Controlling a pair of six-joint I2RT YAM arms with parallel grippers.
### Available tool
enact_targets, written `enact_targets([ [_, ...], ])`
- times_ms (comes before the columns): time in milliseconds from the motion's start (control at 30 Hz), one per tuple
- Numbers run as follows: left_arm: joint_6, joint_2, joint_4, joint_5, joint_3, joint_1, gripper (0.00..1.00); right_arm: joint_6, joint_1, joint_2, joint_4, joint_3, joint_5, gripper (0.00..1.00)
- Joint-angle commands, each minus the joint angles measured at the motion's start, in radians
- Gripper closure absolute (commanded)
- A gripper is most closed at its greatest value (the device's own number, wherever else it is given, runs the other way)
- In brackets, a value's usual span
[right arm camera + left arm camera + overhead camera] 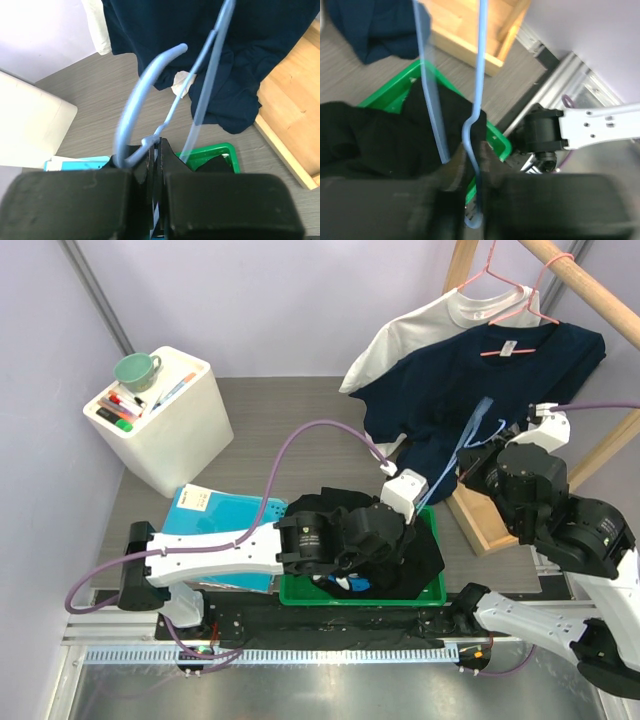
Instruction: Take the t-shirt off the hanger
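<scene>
A bare light-blue hanger (472,435) hangs slanted in the air between my two grippers. My right gripper (470,464) (158,147) is shut on the hanger (145,90) at its neck, just below the hook. My left gripper (432,488) (472,165) has its fingers closed around the thin lower end of the hanger (480,75). The black t-shirt (420,555) (380,140) lies crumpled in the green bin (440,592) (501,139) below, off the hanger. A corner of that t-shirt (212,165) and the bin (220,148) show in the right wrist view.
A navy t-shirt (480,380) and a white t-shirt (420,325) hang on pink hangers from the wooden rack (590,285) at the back right. A white box (165,425) with a green mug stands at the left, and a teal book (215,515) lies beside the bin.
</scene>
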Motion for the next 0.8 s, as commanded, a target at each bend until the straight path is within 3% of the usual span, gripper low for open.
enact_targets([
  [0,-0.005,0.015,-0.032,-0.041,0.077,-0.001,1.0,0.015,0.005,-0.01,0.03,0.022,-0.016,0.99],
  [100,-0.029,0.015,-0.051,-0.036,0.102,0.008,1.0,-0.023,0.005,-0.039,0.045,0.008,-0.037,0.86],
  [133,-0.037,0.01,-0.05,-0.033,0.105,0.009,1.0,-0.033,0.005,-0.046,0.05,-0.003,-0.052,0.69],
  [200,-0.053,0.001,-0.042,-0.025,0.099,0.017,1.0,-0.057,0.005,-0.079,0.062,-0.017,-0.069,0.57],
  [333,-0.085,-0.025,-0.017,-0.002,0.079,0.025,1.0,-0.102,0.005,-0.142,0.077,-0.07,-0.146,0.24],
  [467,-0.091,-0.047,0.001,0.021,0.065,0.029,1.0,-0.129,0.005,-0.2,0.102,-0.139,-0.27,0.19],
  [767,-0.119,-0.113,0.093,0.048,-0.032,0.042,1.0,-0.05,0.005,-0.301,0.243,-0.308,-0.391,0.23],
])
